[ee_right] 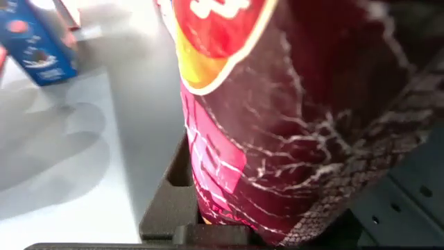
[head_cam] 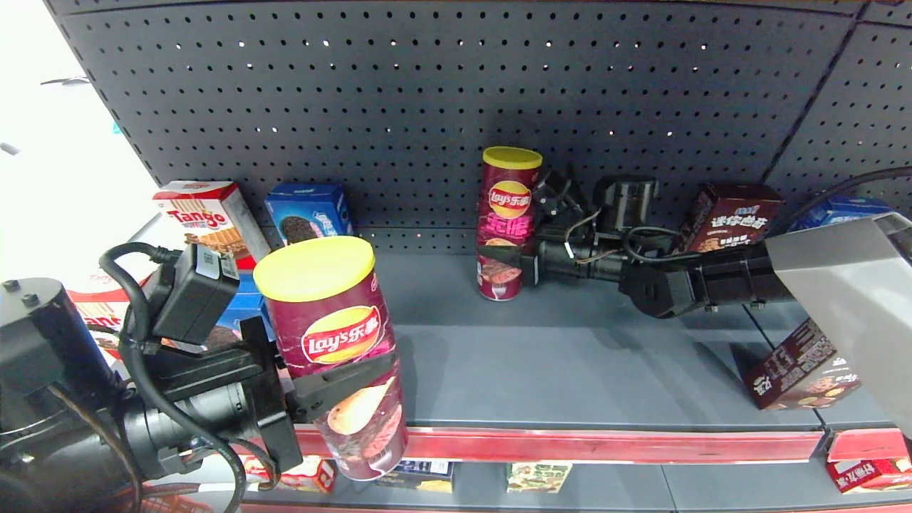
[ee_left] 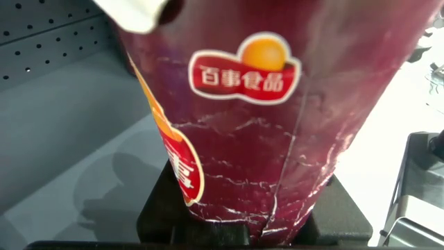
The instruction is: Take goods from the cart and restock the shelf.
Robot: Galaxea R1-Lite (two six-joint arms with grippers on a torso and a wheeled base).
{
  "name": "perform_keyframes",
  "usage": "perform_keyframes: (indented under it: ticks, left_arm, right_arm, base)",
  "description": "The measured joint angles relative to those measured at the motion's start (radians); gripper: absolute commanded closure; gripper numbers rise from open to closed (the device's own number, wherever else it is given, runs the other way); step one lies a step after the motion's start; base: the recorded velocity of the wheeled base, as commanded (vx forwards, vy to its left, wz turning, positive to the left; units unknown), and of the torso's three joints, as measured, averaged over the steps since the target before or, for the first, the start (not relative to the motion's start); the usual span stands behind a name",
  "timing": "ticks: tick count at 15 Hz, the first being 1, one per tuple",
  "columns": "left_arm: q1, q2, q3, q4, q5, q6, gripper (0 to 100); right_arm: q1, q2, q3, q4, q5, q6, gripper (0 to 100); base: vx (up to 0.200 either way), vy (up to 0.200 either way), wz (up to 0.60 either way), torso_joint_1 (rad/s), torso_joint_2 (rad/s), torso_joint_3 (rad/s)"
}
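Left hand [head_cam: 335, 390] is clamped around an upright can [head_cam: 324, 331], held off the surface at the front edge of the shelf [head_cam: 570, 356]. Right hand [head_cam: 510, 267] is clamped on a second can [head_cam: 507, 206], which stands on the shelf near the pegboard [head_cam: 427, 85].

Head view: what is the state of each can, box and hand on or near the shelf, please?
Left can: lid on, upright, held before the shelf edge.
Left hand: shut on the left can.
Right can: lid on, upright at the back of the shelf.
Right hand: shut on the right can.
Red-and-white box: closed, upright.
Blue box: closed, upright.
Back brown box: closed, upright.
Front brown box: closed, tilted.
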Motion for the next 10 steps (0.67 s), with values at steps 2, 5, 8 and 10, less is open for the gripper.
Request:
perform_keyframes:
  ticks: [2,5,8,10]
  left_arm:
    - [0.008,0.000,0.000,0.000,-0.001,0.000,100]
    - [0.020,0.000,-0.004,0.000,-0.001,0.000,100]
    - [0.023,0.001,-0.004,0.001,-0.001,0.000,100]
    - [0.024,0.001,-0.004,0.002,-0.001,-0.004,100]
  right_arm:
    - [0.013,-0.048,0.079,-0.025,0.002,0.000,100]
    - [0.037,-0.139,0.240,-0.129,0.002,-0.005,100]
    - [0.071,-0.227,0.440,-0.278,-0.005,-0.006,100]
    - [0.094,-0.281,0.583,-0.367,-0.007,-0.006,100]
  base:
    - [0.000,0.000,0.00,0.000,0.00,0.000]
    - [0.000,0.000,0.00,0.000,0.00,0.000]
    - [0.000,0.000,0.00,0.000,0.00,0.000]
    - [0.000,0.000,0.00,0.000,0.00,0.000]
